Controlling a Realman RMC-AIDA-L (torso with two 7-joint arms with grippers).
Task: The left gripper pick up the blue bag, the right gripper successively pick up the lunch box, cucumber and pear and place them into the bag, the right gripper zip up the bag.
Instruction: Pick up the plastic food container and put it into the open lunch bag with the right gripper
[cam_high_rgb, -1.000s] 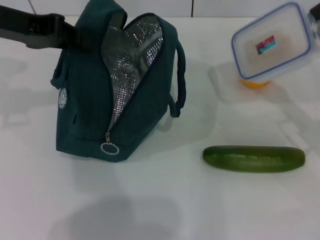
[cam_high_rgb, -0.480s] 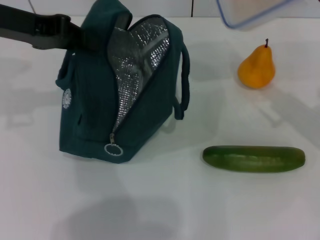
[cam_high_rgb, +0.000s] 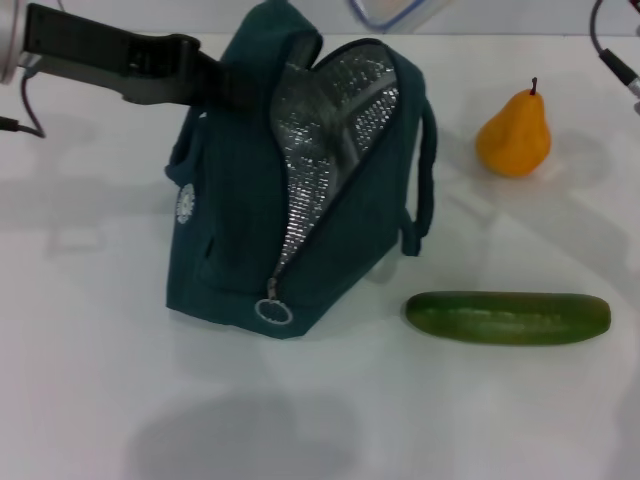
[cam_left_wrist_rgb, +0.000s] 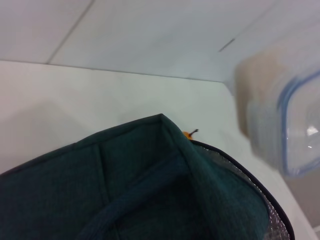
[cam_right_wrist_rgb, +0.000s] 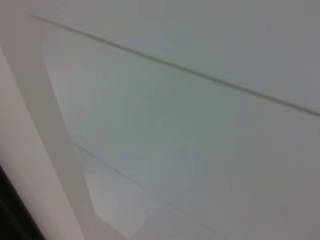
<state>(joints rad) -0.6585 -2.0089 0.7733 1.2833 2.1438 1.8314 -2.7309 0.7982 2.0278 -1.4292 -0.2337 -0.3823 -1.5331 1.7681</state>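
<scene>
Closest to you, the cucumber (cam_high_rgb: 507, 318) lies flat on the white tabletop (cam_high_rgb: 320, 420), on the right side. Just to its left stands the blue bag (cam_high_rgb: 300, 190), a little apart from the cucumber. You can see the bag's silver ring pull (cam_high_rgb: 272, 311) hanging low at the front, and the zipper is open, so the shiny silver lining (cam_high_rgb: 325, 150) shows. A small round white logo (cam_high_rgb: 184, 204) sits on the bag's left side, and one looped handle (cam_high_rgb: 424, 180) hangs down on its right side.

Farther back, the pear (cam_high_rgb: 513, 135) stands upright on the tabletop, well apart from the bag and behind the cucumber.

Your left gripper (cam_high_rgb: 215, 85) reaches in from the left and meets the top of the bag. Its jaws are clenched on the cloth.

At the very back, up high, a corner of the lunch box (cam_high_rgb: 392, 12) peeks in above the bag. In the left wrist view the lunch box (cam_left_wrist_rgb: 285, 115) hangs in the air beside the bag's top edge (cam_left_wrist_rgb: 165, 150). You cannot see your right gripper.
</scene>
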